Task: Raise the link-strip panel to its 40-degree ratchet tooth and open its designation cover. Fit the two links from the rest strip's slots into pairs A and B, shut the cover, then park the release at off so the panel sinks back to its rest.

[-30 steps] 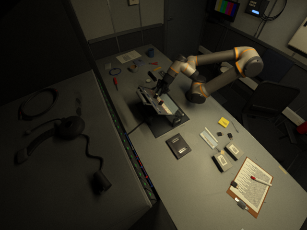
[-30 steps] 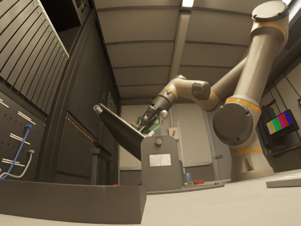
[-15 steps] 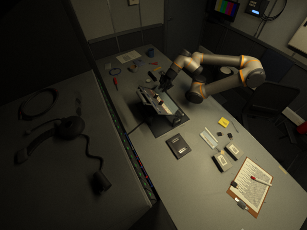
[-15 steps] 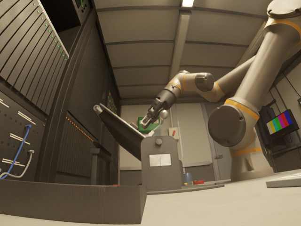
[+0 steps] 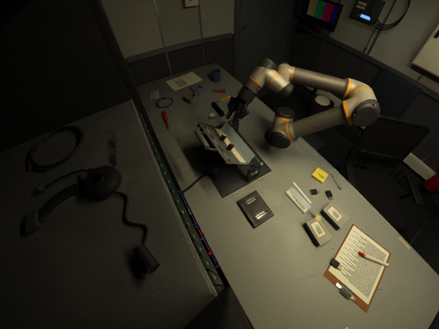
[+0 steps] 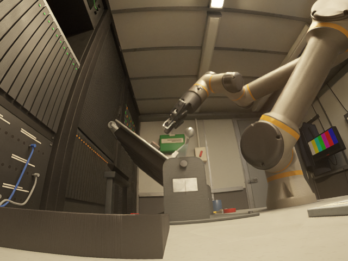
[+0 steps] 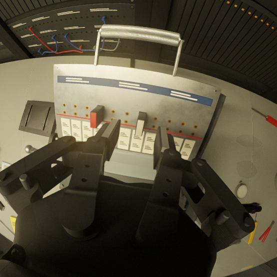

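A red link (image 7: 97, 116) and a pale link (image 7: 140, 124) stand plugged into the jack rows of the link-strip panel (image 5: 227, 143), which is tilted up on its base, handle (image 7: 139, 35) at the raised edge. The translucent designation cover (image 7: 129, 165) hangs open below the label strip. My gripper (image 7: 134, 140) hovers empty and partly open above the panel's lower edge, a little back from the pale link (image 5: 222, 136). The rest strip (image 5: 255, 208) lies flat on the desk with two bare slots. A round-knobbed release lever (image 6: 189, 131) rises behind the panel's side bracket.
The equipment rack (image 5: 184, 209) runs along the desk's left edge close behind the panel. A red screwdriver (image 5: 165, 117), tape roll, blue ring and cup lie beyond it. Nearer lie a yellow pad (image 5: 320, 174), two small boxes and a clipboard (image 5: 358, 267).
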`<state>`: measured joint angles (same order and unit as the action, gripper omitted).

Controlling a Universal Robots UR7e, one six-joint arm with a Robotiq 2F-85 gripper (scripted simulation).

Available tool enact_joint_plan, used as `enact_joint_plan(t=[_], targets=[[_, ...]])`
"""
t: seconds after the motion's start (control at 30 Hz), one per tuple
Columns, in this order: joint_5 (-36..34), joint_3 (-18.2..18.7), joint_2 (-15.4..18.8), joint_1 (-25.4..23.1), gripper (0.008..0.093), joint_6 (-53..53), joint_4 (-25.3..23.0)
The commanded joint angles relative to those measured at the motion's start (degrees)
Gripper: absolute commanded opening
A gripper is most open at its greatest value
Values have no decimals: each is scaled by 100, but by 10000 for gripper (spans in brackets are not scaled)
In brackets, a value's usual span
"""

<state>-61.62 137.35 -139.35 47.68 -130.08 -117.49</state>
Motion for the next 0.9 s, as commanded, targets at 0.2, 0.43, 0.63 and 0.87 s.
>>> enact_joint_plan(t=[0.2, 0.43, 0.63, 0.87], targets=[[0, -619, 71, 1, 420, -1, 552], [0, -633, 71, 2, 480, -1, 568], [1, -640, 70, 2, 480, -1, 571], [-47, -689, 119, -36, 480, 175, 619]])
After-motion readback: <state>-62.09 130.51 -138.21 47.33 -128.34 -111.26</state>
